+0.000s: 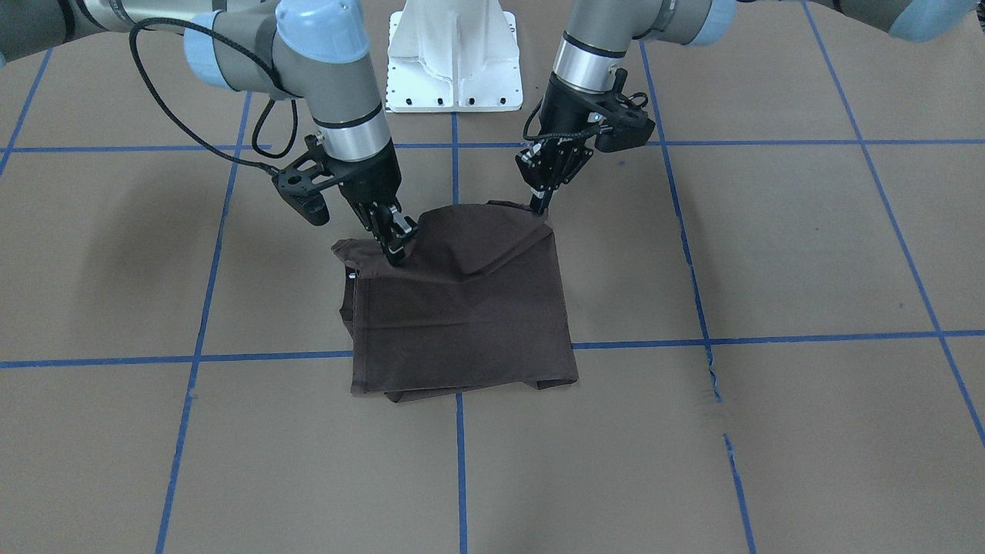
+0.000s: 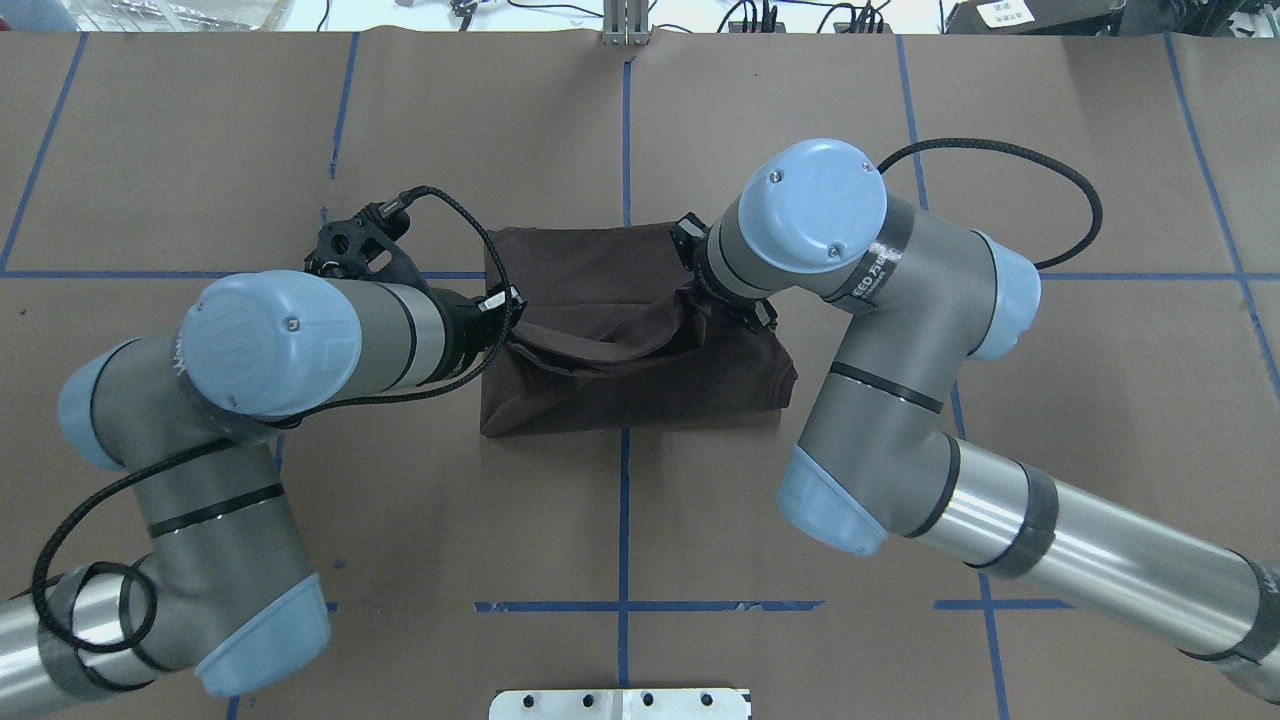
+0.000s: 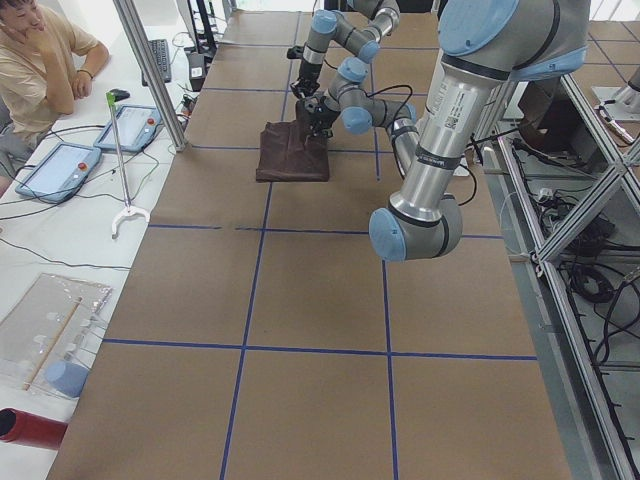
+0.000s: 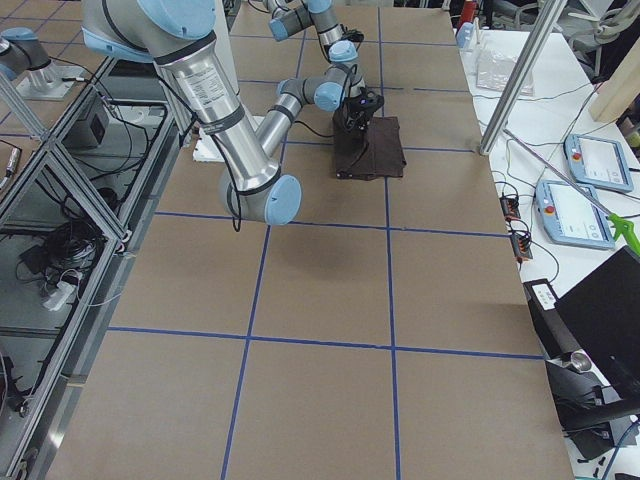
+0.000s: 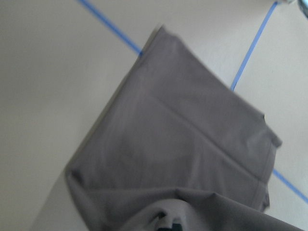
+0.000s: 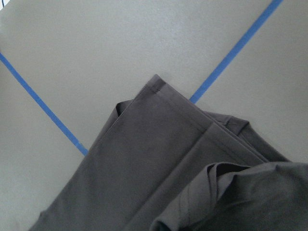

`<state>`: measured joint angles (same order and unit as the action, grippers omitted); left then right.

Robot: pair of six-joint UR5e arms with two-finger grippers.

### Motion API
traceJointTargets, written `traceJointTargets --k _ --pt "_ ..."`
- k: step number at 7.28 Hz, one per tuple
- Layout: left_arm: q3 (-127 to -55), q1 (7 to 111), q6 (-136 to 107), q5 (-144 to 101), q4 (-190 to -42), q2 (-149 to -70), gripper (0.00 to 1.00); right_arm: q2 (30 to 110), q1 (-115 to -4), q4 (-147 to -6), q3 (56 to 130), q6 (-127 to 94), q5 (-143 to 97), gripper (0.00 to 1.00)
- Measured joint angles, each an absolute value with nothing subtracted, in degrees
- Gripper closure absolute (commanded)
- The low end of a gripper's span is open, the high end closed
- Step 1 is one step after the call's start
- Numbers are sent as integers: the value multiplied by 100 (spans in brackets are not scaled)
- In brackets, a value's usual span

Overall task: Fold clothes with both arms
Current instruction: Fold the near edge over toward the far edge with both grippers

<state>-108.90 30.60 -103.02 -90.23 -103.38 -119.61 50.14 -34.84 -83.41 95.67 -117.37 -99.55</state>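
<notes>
The dark brown cotton T-shirt (image 1: 462, 315) lies folded into a rough rectangle near the middle of the brown paper-covered table (image 1: 769, 254), over a crossing of the blue tape lines (image 1: 808, 337). The black two-finger left gripper (image 1: 541, 201) is closed on one corner of the edge nearest the robot. The black two-finger right gripper (image 1: 396, 248) pinches the same edge near its other end. This edge is lifted well up, and the cloth sags between them.
</notes>
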Motion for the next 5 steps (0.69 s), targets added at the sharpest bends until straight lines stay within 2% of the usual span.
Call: traceJointTargets --k 1,3,4,5 --pt "-10132 3406 -9798 -9007 -10676 -12253 0 4641 -3672 -7841 8660 -11728 -10046 1" --pt "-8563 3995 -8788 -8696 -11881 -12728 0 3601 -4216 -6823 6503 -11493 -10298 0" --pt "-8344 4233 -8393 -8742 -12228 -12729 0 3361 -4533 -6604 6047 -11248 -10695 0" --pt "-8497 4338 -8182 -8840 -12363 -12555 0 3304 -4729 -6522 5929 -11108 -11047 0"
